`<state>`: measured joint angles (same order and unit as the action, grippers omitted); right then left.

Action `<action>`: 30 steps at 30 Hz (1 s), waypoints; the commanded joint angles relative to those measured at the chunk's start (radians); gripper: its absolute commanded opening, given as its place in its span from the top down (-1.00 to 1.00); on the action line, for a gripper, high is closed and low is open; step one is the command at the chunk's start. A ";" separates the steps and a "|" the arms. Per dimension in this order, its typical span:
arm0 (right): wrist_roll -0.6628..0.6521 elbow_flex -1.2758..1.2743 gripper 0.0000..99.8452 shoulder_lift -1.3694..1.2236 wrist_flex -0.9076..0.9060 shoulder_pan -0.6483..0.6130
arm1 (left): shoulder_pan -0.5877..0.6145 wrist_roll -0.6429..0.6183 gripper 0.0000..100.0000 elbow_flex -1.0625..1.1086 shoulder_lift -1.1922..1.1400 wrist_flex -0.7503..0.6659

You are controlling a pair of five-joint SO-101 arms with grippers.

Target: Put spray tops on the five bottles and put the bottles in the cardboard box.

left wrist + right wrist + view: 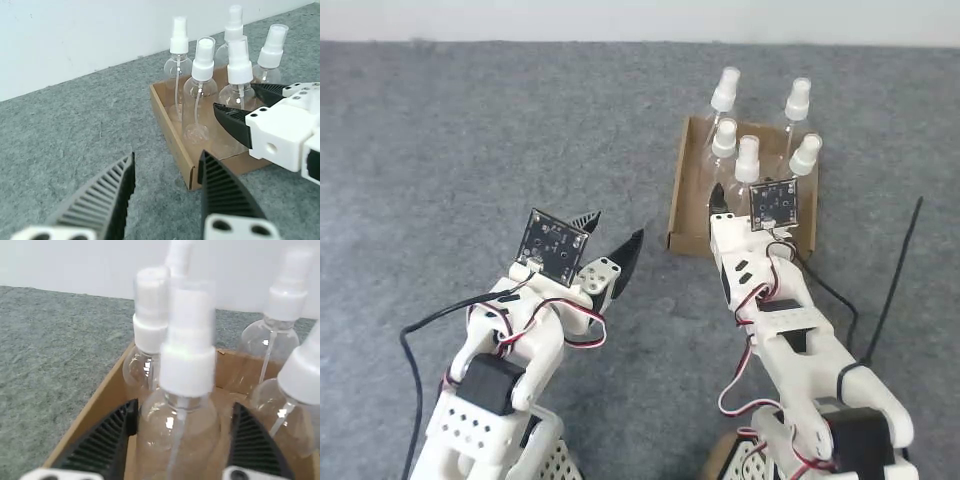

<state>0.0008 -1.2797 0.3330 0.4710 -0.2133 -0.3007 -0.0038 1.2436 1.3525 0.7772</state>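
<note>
Bench (470, 130) stretches grey under my left gripper (615, 225), whose jaws stand wide apart on nothing, off to the left of the cardboard box (678, 200). All five bottles stand upright in that box, spray tops (798, 98) fitted. My right gripper (183, 412) is the nearer one. Its jaws sit apart on either side of the front middle bottle (182, 385), long axis vertical, perhaps brushing it, though I cannot be sure. The other four bottles (725, 95) crowd behind and beside, so backing straight out looks safest.
</note>
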 commanded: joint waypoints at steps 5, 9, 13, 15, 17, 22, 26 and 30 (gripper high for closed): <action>-0.015 0.003 0.42 0.008 0.021 -0.010 | 0.006 0.006 0.63 -0.008 -0.002 -0.023; -0.015 -0.003 0.42 0.018 0.021 -0.010 | 0.006 0.006 0.63 -0.008 -0.002 -0.023; -0.017 -0.011 0.42 0.021 0.028 -0.010 | 0.006 0.006 0.63 -0.008 -0.002 -0.023; -0.017 -0.011 0.42 0.021 0.028 -0.010 | 0.006 0.006 0.63 -0.008 -0.002 -0.023; -0.017 -0.011 0.42 0.021 0.028 -0.010 | 0.006 0.006 0.63 -0.008 -0.002 -0.023; -0.017 -0.011 0.42 0.021 0.028 -0.008 | 0.006 0.006 0.63 -0.008 -0.002 -0.023; -0.017 -0.011 0.42 0.027 0.030 -0.008 | 0.006 0.006 0.63 -0.008 -0.002 -0.023; -0.017 -0.014 0.42 0.088 0.016 -0.008 | 0.006 0.006 0.63 -0.008 -0.002 -0.023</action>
<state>0.0023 -1.2996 0.3345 0.4772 -0.2194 -0.3007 -0.0038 1.2436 1.3525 0.7772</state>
